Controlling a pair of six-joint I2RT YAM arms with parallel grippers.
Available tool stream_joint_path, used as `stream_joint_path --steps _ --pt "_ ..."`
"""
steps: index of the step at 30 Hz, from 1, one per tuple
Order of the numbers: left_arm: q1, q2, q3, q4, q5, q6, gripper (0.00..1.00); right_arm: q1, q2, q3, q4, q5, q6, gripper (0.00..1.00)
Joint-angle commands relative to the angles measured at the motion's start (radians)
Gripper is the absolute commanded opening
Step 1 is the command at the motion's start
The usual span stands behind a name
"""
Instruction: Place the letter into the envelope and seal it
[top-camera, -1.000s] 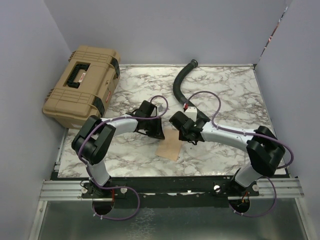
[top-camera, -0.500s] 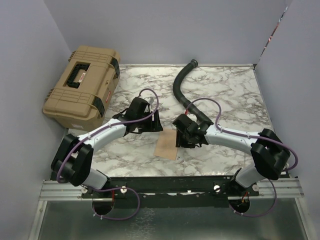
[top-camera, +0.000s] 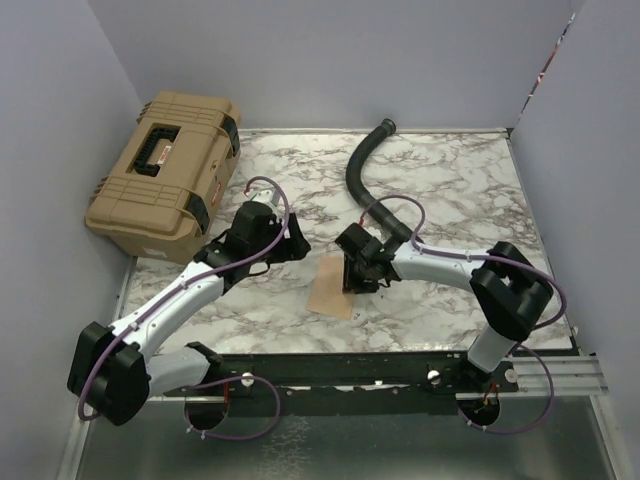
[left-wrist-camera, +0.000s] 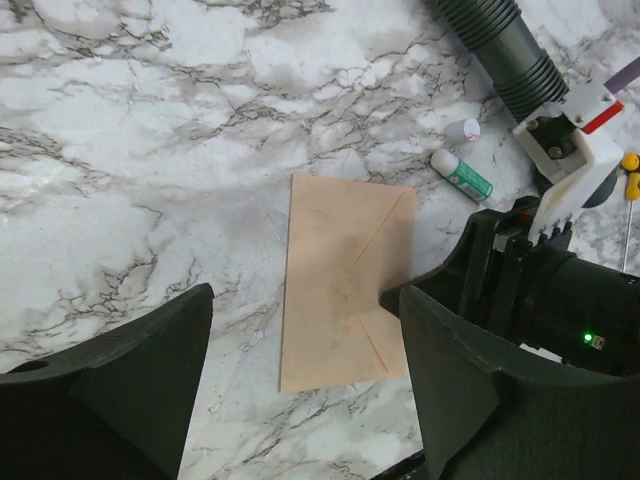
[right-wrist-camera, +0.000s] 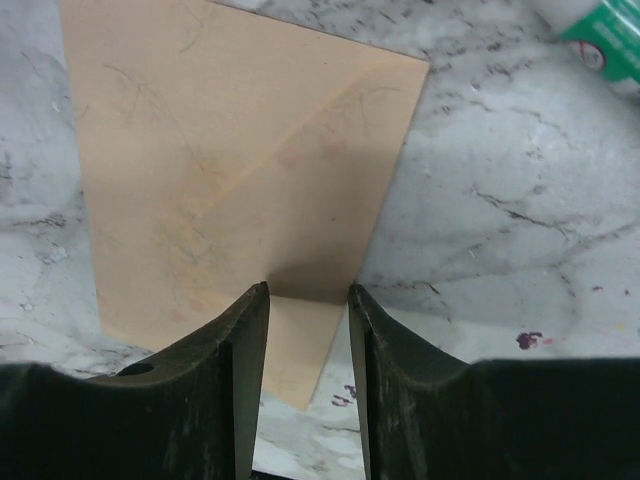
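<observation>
The kraft-brown envelope (top-camera: 333, 287) lies flat on the marble table with its triangular flap folded down, seams up (left-wrist-camera: 345, 280). The letter does not show in any view. My left gripper (top-camera: 296, 246) hangs open to the left of and above the envelope, its wide-spread fingers framing it (left-wrist-camera: 303, 300) with nothing between them. My right gripper (top-camera: 352, 275) is at the envelope's right edge. Its jaws stand a little apart, tips down on the paper near one corner (right-wrist-camera: 308, 288), gripping nothing that I can see.
A tan hard case (top-camera: 165, 170) sits at the back left, partly off the table. A black corrugated hose (top-camera: 365, 165) curves across the back middle. A green-and-white glue stick (left-wrist-camera: 462, 175) and its cap (left-wrist-camera: 463, 130) lie beside the right wrist. Grey walls enclose three sides.
The left gripper has opened wide and drawn back to the left, away from the envelope. The right gripper has shifted slightly left onto the envelope's edge. The envelope stays put.
</observation>
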Motion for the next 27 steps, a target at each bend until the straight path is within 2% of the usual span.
stream_joint_path --steps 1,11,14,18,27 --pt "0.003 -0.074 -0.027 -0.028 -0.098 -0.008 0.77 -0.003 0.074 0.048 0.048 -0.011 -0.028 0.40" --pt "0.003 -0.141 0.003 -0.065 -0.226 0.005 0.79 -0.003 0.165 0.183 0.111 -0.060 -0.095 0.31" --pt "0.003 -0.148 0.017 -0.064 -0.253 0.010 0.81 -0.005 0.140 0.219 0.072 -0.019 -0.114 0.38" --pt "0.003 -0.137 0.041 -0.056 -0.259 0.030 0.85 -0.022 0.030 0.213 0.058 0.022 -0.175 0.47" --pt "0.002 -0.067 0.081 0.053 -0.157 0.076 0.91 -0.217 -0.134 0.129 -0.077 -0.003 -0.495 0.52"
